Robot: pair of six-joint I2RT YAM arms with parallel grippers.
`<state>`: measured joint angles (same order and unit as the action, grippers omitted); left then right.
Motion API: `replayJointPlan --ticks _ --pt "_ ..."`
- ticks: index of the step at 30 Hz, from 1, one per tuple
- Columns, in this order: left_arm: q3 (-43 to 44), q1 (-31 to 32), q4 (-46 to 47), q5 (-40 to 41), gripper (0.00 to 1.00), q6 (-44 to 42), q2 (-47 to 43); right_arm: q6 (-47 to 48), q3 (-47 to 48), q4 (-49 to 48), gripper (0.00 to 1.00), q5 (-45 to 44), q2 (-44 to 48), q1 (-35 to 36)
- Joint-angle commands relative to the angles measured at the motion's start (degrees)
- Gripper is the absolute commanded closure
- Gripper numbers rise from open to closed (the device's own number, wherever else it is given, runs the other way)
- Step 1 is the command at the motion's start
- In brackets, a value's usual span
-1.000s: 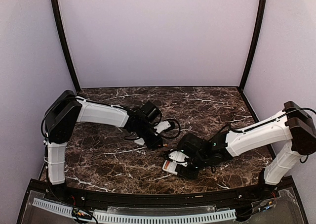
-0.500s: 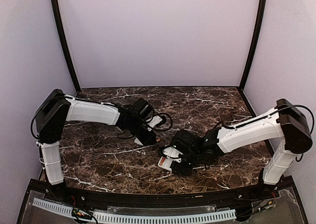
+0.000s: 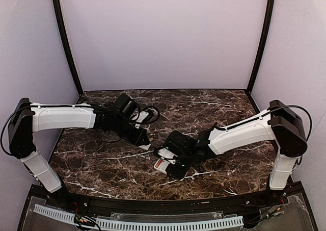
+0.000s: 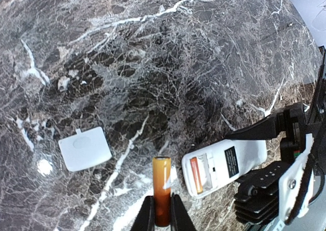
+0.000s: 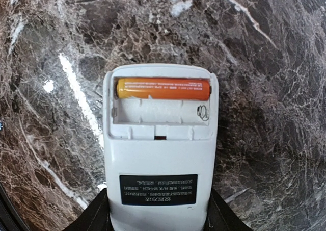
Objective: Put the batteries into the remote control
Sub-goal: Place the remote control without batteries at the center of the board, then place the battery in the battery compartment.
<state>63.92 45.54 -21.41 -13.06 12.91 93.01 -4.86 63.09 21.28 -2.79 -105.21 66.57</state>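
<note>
My left gripper [image 4: 162, 203] is shut on one orange-copper battery [image 4: 162, 177], which points forward just above the marble, left of the remote. In the top view that gripper [image 3: 143, 138] is left of centre. My right gripper [image 5: 158, 218] is shut on the white remote control [image 5: 159, 154] and holds it back side up. Its battery bay is open with a second battery [image 5: 163, 88] in the far slot and the near slot [image 5: 158, 111] empty. The remote also shows in the left wrist view [image 4: 232, 162] and the top view [image 3: 162, 162].
The loose white battery cover [image 4: 84, 148] lies flat on the dark marble table [image 4: 153, 62], left of the held battery. The right arm's black gripper body [image 4: 270, 177] fills the lower right of the left wrist view. Purple walls enclose the table.
The right arm has carried the remote to the left, toward the table's middle. The left arm has drawn back to the left with the battery still in its fingers.
</note>
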Motion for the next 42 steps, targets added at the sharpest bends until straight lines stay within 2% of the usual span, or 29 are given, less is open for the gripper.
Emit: replayJointPlan --ticks 1,6,7,10,14,22,28,35,42 --pt "-1.8 0.1 -5.2 -4.3 1.0 4.7 -0.7 -1.9 1.3 0.9 0.63 0.3 -1.5 -0.5" --pt "-3.2 0.2 -4.4 -7.3 1.0 7.3 -0.9 -2.4 1.5 0.6 0.43 1.5 -1.9 -0.6" --pt "-3.4 0.2 -4.3 -8.1 1.0 8.2 -1.0 -2.6 1.5 0.5 0.34 1.7 -1.6 -0.6" --pt "-3.7 0.2 -4.4 -9.5 1.0 9.5 -1.1 -2.5 0.8 -0.2 0.2 2.5 0.6 -0.6" --pt "-4.1 0.6 -4.2 -11.5 1.0 11.5 -1.3 -2.0 -1.2 -2.3 0.09 4.7 4.2 -1.0" --pt "-1.4 3.2 -6.9 -12.9 1.0 19.1 2.4 -1.2 -12.8 -12.0 0.02 7.8 17.6 -3.8" --pt "1.7 5.6 -8.6 -10.7 1.0 21.9 6.1 -4.2 -20.3 -16.9 0.02 9.5 27.3 -9.3" --pt "6.8 7.3 -12.9 -8.1 1.0 22.0 10.9 -5.8 -23.1 -17.3 0.01 9.4 31.6 -12.9" --pt "9.5 8.0 -15.1 -6.9 1.0 21.6 14.0 -6.3 -24.3 -17.5 0.01 9.5 33.3 -13.7"
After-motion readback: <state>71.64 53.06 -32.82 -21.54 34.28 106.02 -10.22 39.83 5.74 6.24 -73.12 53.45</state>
